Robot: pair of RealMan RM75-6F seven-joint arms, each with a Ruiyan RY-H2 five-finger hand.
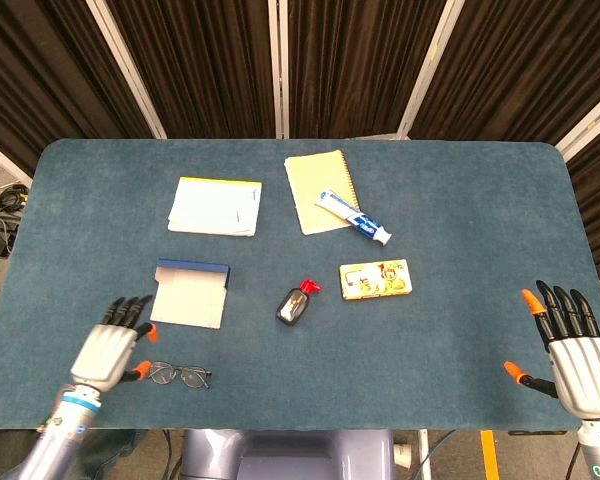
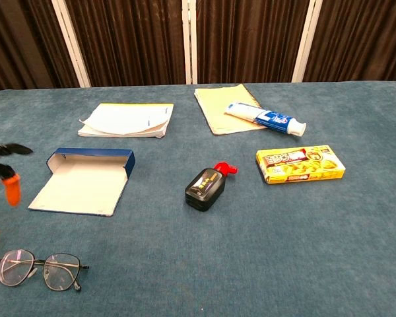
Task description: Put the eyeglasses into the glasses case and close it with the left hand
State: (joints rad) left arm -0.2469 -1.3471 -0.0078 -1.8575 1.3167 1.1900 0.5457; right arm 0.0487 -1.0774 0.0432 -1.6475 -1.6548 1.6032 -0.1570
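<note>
The eyeglasses (image 1: 179, 375) (image 2: 38, 269) lie folded near the table's front left edge. Just behind them the glasses case (image 1: 189, 294) (image 2: 82, 181), blue outside and pale inside, lies open and flat. My left hand (image 1: 110, 346) hovers just left of the glasses and the case, fingers spread and holding nothing; the chest view catches only its fingertips (image 2: 10, 189) at the left border. My right hand (image 1: 575, 357) stays at the table's front right edge, fingers apart and empty.
A black ink bottle with a red cap (image 1: 295, 303) lies mid-table, a yellow box (image 1: 375, 279) to its right. Further back lie a white paper pad (image 1: 215, 206), a yellow notebook (image 1: 314, 190) and a toothpaste tube (image 1: 354, 218).
</note>
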